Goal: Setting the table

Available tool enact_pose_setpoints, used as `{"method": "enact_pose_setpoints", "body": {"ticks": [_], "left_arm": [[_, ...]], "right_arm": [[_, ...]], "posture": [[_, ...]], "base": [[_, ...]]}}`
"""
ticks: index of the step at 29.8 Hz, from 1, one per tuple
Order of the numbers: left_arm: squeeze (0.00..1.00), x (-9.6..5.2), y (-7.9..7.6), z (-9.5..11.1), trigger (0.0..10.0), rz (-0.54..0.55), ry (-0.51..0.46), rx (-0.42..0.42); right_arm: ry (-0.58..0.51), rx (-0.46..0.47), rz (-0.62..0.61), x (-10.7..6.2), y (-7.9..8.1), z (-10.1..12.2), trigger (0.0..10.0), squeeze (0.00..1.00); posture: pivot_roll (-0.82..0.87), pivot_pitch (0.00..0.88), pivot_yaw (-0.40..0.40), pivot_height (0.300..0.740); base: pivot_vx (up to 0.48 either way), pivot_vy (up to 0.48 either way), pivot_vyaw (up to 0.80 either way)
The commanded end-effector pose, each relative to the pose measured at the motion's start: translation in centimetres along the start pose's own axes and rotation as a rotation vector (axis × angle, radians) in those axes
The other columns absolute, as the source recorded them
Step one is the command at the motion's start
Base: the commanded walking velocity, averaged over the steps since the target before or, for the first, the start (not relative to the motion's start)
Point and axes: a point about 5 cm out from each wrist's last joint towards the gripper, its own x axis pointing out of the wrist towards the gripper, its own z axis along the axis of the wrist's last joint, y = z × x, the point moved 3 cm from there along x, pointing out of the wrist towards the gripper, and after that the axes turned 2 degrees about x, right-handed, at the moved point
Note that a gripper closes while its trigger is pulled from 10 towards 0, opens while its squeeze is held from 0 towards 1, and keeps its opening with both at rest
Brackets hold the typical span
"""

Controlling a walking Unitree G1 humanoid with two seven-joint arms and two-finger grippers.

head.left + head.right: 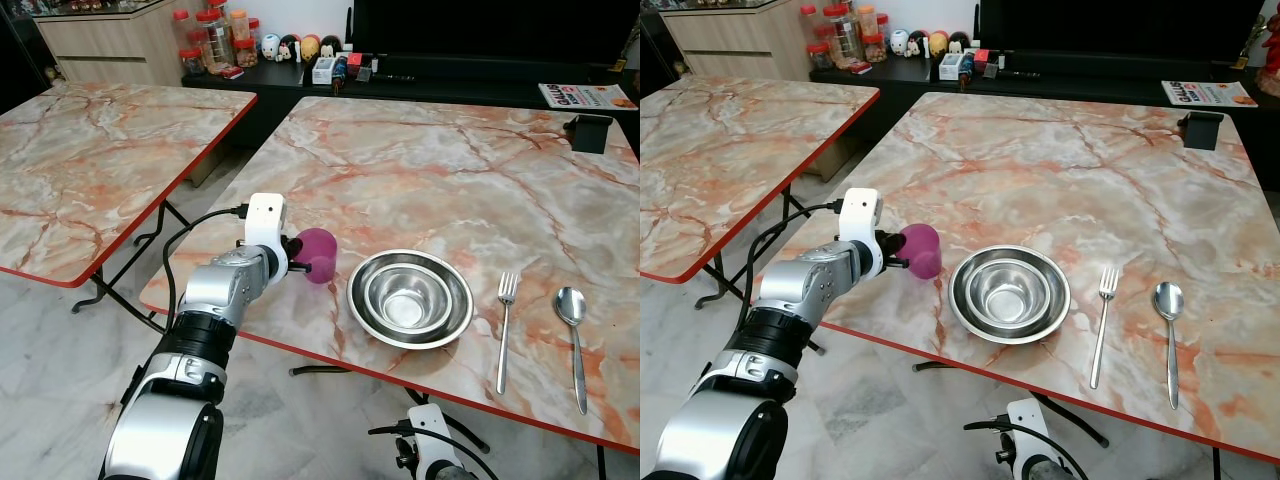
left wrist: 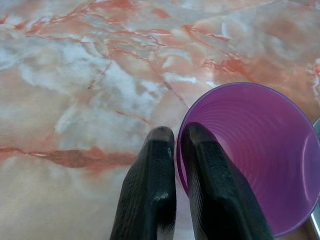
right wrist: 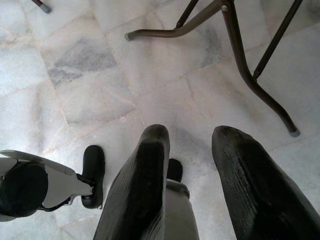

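A purple plastic cup (image 1: 319,253) is at the near left of the marble table (image 1: 420,170), just left of two nested steel bowls (image 1: 410,297). My left gripper (image 1: 297,260) is shut on the cup's rim, one finger (image 2: 150,195) outside the wall and one finger (image 2: 220,200) inside. The cup (image 2: 250,155) leans toward the gripper. A fork (image 1: 505,330) and a spoon (image 1: 573,340) lie to the right of the bowls. My right gripper (image 3: 192,185) hangs open below the table, over the tiled floor (image 3: 90,75).
A second marble table (image 1: 100,150) stands to the left across a narrow gap. A dark cabinet (image 1: 300,75) at the back carries jars and small figures. A black holder (image 1: 590,132) and a magazine (image 1: 587,96) are at the far right. Table legs (image 3: 250,65) stand near my right gripper.
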Motion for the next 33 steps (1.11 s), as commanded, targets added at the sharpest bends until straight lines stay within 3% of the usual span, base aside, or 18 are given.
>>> {"method": "enact_pose_setpoints", "body": {"ticks": [1, 7, 8, 9, 10, 11, 28, 33], "left_arm": [[0.0, -0.2, 0.2, 0.2, 10.0, 0.01, -0.013, 0.001], [0.0, -0.2, 0.3, 0.3, 10.0, 0.017, -0.017, 0.012], [1.0, -0.2, 0.3, 0.4, 10.0, 0.019, -0.018, 0.015], [1.0, -0.2, 0.2, 0.4, 10.0, 0.02, -0.019, 0.015], [0.07, -0.2, 0.3, 0.5, 10.0, 0.021, -0.021, 0.015], [0.0, -0.2, 0.3, 0.5, 10.0, 0.022, -0.022, 0.016], [0.0, -0.5, -0.3, 3.1, 10.0, 0.01, -0.168, 0.027], [0.0, -1.7, 1.4, 5.2, 10.0, 0.075, -0.34, 0.009]], "right_arm": [[-0.005, 0.012, 0.002, 0.0, 0.2, 0.0, 10.0, 0.0], [-0.006, 0.013, 0.0, 0.0, 0.2, 0.0, 10.0, 0.0], [-0.006, 0.012, -0.001, 0.0, 0.1, 0.0, 10.0, 0.0], [-0.007, 0.012, -0.001, 0.0, 0.1, 0.0, 10.0, 0.0], [-0.007, 0.012, -0.001, 0.0, 0.1, 0.0, 10.0, 0.0], [-0.007, 0.012, -0.001, 0.0, 0.1, 0.1, 10.0, 0.0], [-0.009, 0.015, -0.003, 0.0, 0.1, 0.2, 10.0, 0.0], [-0.011, 0.015, -0.002, 0.0, 0.1, 0.3, 10.0, 0.0]], "posture": [[-0.21, 0.0, 0.072, 0.74], [-0.21, 0.0, 0.072, 0.74], [-0.22, 0.0, 0.072, 0.74], [-0.22, 0.0, 0.072, 0.74], [-0.21, 0.0, 0.071, 0.74], [-0.21, 0.0, 0.071, 0.74], [-0.22, 0.0, 0.072, 0.74], [-0.22, 0.0, 0.07, 0.74]], "base": [[0.0, 0.0, 0.0], [0.0, 0.0, 0.0], [0.0, 0.0, 0.0], [0.0, 0.0, 0.0], [0.0, 0.0, 0.0], [0.0, 0.0, 0.0], [0.0, 0.0, 0.0], [0.0, 0.0, 0.0]]}}
